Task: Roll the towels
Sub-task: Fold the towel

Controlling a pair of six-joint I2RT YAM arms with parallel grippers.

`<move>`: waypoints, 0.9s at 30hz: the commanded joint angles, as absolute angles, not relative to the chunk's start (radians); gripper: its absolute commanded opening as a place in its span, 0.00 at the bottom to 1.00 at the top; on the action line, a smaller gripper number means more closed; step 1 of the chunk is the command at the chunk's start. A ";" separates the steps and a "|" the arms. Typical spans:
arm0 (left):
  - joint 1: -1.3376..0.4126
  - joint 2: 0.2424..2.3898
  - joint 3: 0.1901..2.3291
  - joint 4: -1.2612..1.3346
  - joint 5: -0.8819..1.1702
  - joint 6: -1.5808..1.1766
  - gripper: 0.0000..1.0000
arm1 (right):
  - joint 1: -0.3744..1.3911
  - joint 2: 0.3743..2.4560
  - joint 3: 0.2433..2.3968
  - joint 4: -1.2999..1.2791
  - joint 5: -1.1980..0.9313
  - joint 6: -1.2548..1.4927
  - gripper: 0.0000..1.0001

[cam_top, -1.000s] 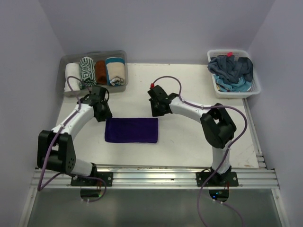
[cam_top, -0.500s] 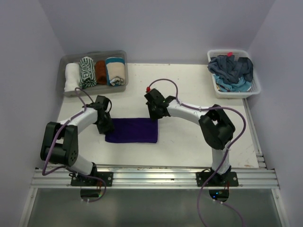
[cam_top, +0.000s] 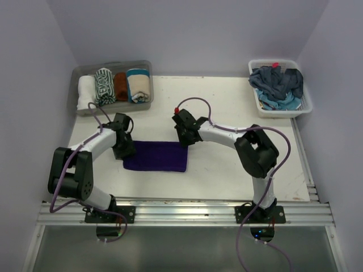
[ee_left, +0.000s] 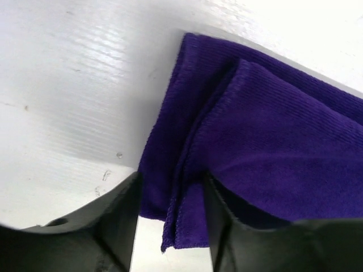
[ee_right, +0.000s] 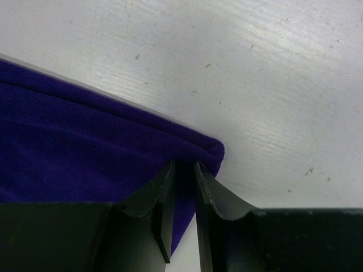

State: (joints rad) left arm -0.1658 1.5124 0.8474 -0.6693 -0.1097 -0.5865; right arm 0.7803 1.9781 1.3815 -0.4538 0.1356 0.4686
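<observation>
A deep purple towel (cam_top: 154,156), folded into a flat rectangle, lies on the white table between the two arms. My left gripper (cam_top: 122,148) is down at its left end. In the left wrist view its jaws (ee_left: 171,180) stand apart, with the towel's (ee_left: 272,130) layered corner lying between them. My right gripper (cam_top: 184,137) is at the towel's far right corner. The right wrist view shows it (ee_right: 184,167) slightly open over the towel's (ee_right: 74,147) folded edge, with cloth lying under the narrow gap.
A clear tub (cam_top: 113,64) at the back left holds rolled towels: white (cam_top: 86,92), green-patterned (cam_top: 104,85), rust-brown (cam_top: 120,86), cream-and-teal (cam_top: 138,85). A white lattice basket (cam_top: 272,61) at the back right holds crumpled navy and light blue towels (cam_top: 277,82).
My left gripper came down onto the towel's left end. The right gripper shifted slightly toward me, and the purple towel slid slightly left.
</observation>
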 commanded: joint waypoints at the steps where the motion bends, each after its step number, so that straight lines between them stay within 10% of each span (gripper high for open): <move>1: -0.160 1.491 0.885 -0.701 -0.184 -0.594 0.52 | 0.796 1.948 1.379 -0.436 0.135 0.433 0.24; 6: -0.160 1.519 0.880 -0.678 -0.178 -0.604 0.48 | 0.796 2.002 1.411 -0.459 0.140 0.400 0.23; 13: -0.163 1.681 0.954 -0.617 -0.146 -0.580 0.16 | 0.795 1.982 1.295 -0.428 0.140 0.460 0.20; 27: -0.445 2.103 1.543 -0.684 -0.135 -0.500 0.21 | 1.050 1.606 0.821 -0.425 0.196 0.781 0.19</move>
State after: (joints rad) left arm -0.3759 1.9991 1.4158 -0.7284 -0.1410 -0.5297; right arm 0.9657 1.6367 0.8940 -0.3145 0.1745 0.6601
